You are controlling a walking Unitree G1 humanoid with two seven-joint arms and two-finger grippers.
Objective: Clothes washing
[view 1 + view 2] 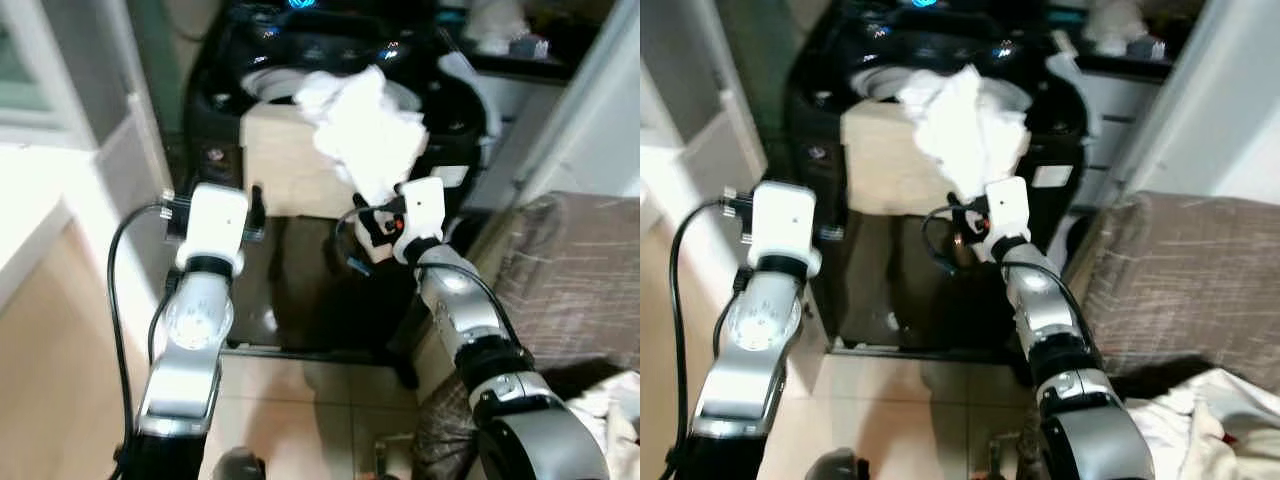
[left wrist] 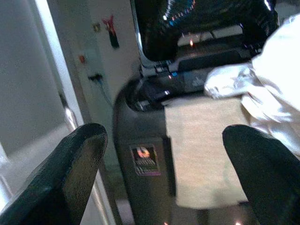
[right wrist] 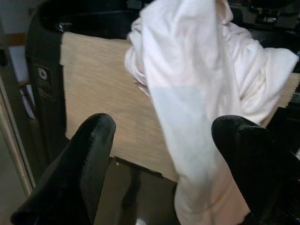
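Hanging from the front rim of a black top-loading washing machine (image 1: 300, 90), a white garment (image 1: 365, 125) lies bunched, its long axis running from the drum opening down over the front wall, the loose end pointing toward the floor. Under it a beige cloth (image 1: 285, 160) drapes flat over the same rim.

Right pincer (image 3: 171, 154): fingers spread wide, one either side of the garment's hanging end; whether they touch it cannot be told. Left pincer (image 2: 166, 173): also wide, holding nothing, raised before the machine's left front corner.

Right wrist view shows the beige cloth's woven texture and the garment's folds close up. Left wrist view shows the raised glossy lid (image 2: 201, 23), a small sticker (image 2: 145, 159) on the machine's front and a white door frame (image 2: 61, 84) at left. Head views alone show a brown upholstered seat (image 1: 580, 280) at right with pale laundry (image 1: 1190, 420) near it, and tiled floor (image 1: 300, 410) below.
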